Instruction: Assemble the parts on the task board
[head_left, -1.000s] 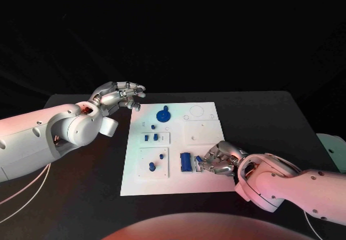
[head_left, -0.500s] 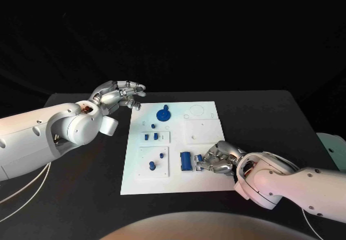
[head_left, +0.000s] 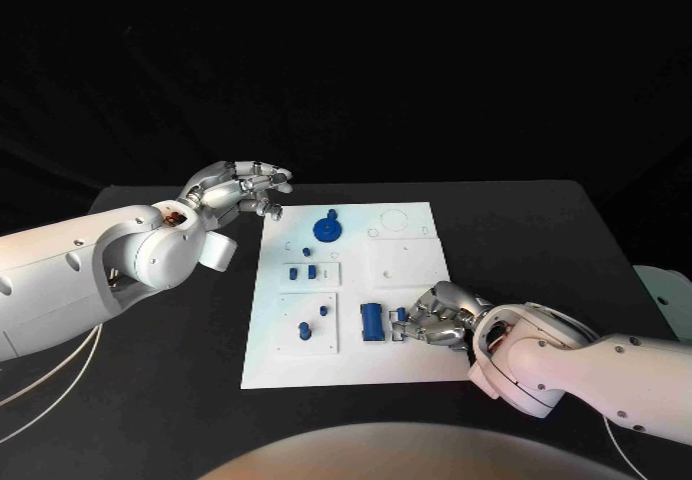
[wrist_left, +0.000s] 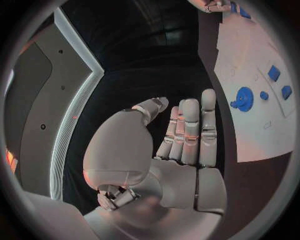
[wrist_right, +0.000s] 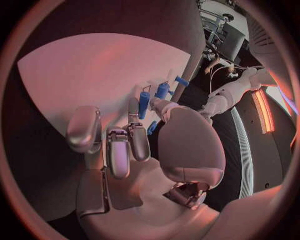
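The white task board (head_left: 411, 360) lies in the middle of the black table. On it are a round blue part with a knob (head_left: 329, 231), small blue parts (head_left: 293, 273) in the middle recesses, two more (head_left: 304, 332) lower down, and a long blue part (head_left: 372, 322). My right hand (head_left: 440, 318) is above the board's near right area, beside the long part. It pinches a small blue part (wrist_right: 152, 128) between thumb and finger, above the board. My left hand (head_left: 238, 188) hovers off the board's far left corner, its fingers (wrist_left: 190, 130) partly curled and holding nothing. The round part (wrist_left: 242, 98) lies to the right of them and nearer.
A pale object (head_left: 666, 295) sits off the table's right edge. Thin cables (head_left: 43, 390) hang below my left arm. Bare black table surrounds the board on both sides.
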